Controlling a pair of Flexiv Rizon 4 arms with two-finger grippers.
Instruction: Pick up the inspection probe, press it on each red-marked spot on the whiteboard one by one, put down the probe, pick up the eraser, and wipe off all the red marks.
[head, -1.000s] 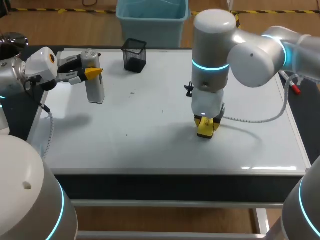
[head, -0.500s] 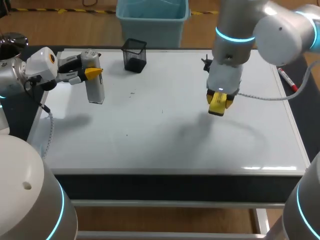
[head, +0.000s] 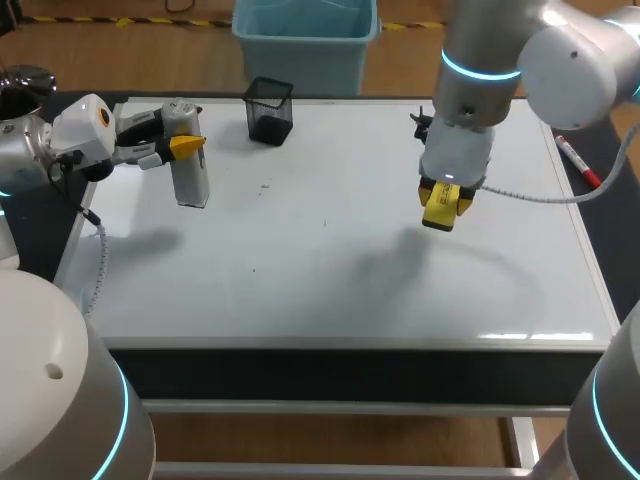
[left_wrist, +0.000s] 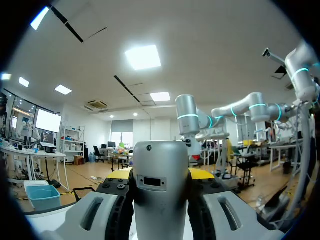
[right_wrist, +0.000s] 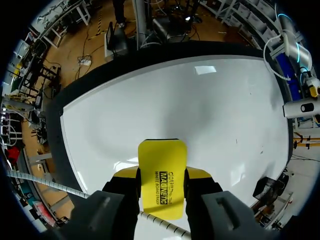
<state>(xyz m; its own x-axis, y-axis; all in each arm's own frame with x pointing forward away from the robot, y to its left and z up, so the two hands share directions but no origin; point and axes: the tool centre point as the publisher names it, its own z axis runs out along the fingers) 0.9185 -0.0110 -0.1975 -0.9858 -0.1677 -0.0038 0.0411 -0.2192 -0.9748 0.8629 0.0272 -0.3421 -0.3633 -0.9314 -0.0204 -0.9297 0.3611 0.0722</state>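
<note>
Above the whiteboard's (head: 300, 270) right half, the right gripper (head: 441, 210) hangs with both fingers clamped on the yellow eraser (right_wrist: 162, 175), apparently lifted clear between wipes; no red marks show on the board. At the far left corner, the left gripper (head: 180, 147) pinches the inspection probe (left_wrist: 160, 195) upright, likely parked clear of the wiping path.

Our left arm comes in over the far left corner of the whiteboard (head: 300, 270), wrist level, its gripper (head: 183, 147) clamped sideways on the upright probe (head: 190, 178). Our right arm reaches in from the far right corner, wrist pointing down, its gripper (head: 442, 197) clasping the eraser (head: 439, 213) above the right half.
</note>
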